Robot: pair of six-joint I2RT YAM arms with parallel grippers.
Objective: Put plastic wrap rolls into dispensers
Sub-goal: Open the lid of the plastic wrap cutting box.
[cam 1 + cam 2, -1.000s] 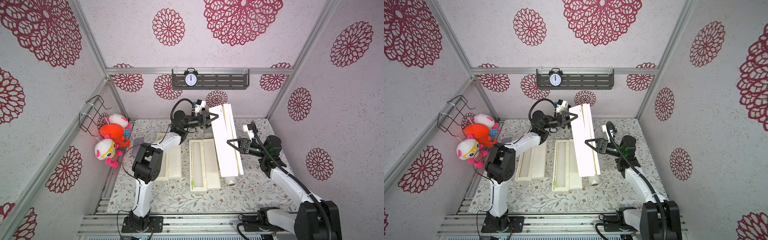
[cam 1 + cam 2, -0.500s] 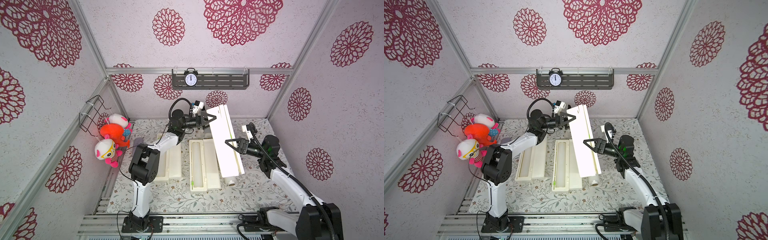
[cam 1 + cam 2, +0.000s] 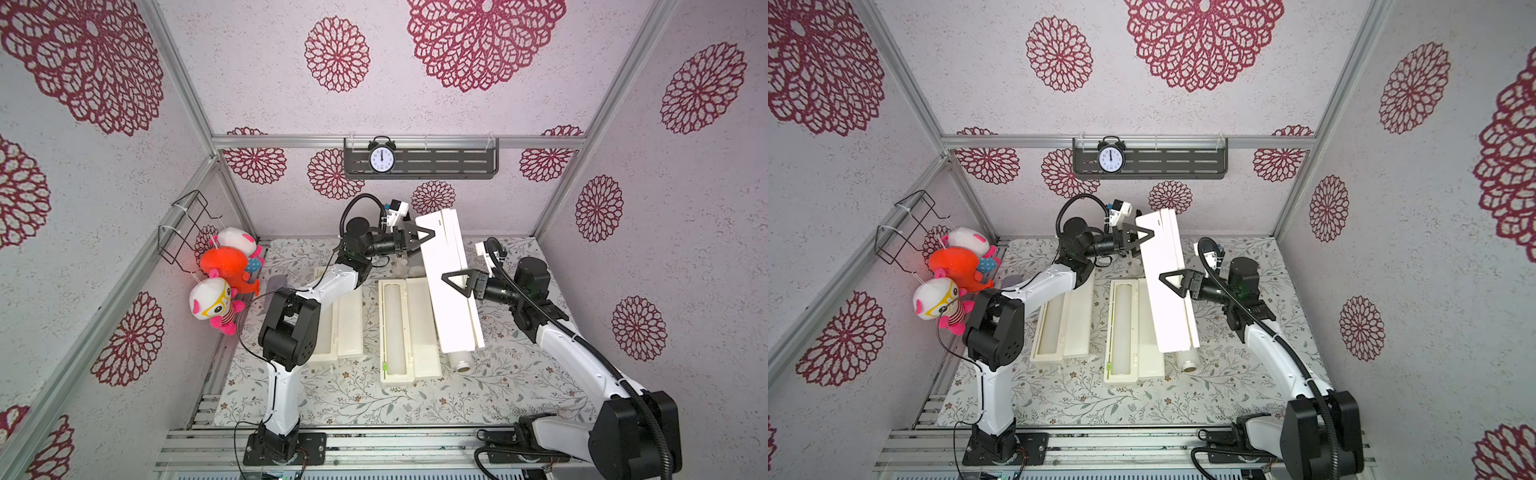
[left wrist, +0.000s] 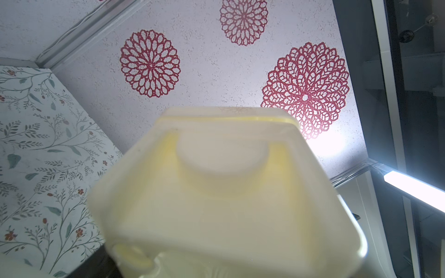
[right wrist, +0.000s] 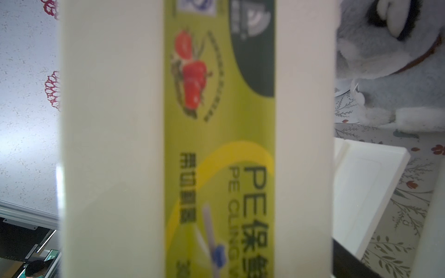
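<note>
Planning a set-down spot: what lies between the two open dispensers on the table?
Nothing: only a narrow bare strip of mat separates the left dispenser from the middle dispenser, as both top views show.

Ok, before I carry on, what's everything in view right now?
dispensers: three, cream-white; left and middle open on the mat, raised dispenser tilted above it
rolls: three, translucent white; one in each open dispenser, one on the mat under the raised one
plush toys: three, white-pink and orange; left wall
grey plush: one; mat's far left
basket: one, black wire; left wall
clock: one, black, white face; on grey shelf, back wall
left tool: black; jaws astride the raised dispenser's far end
right tool: black; at its middle, grip unclear
</note>
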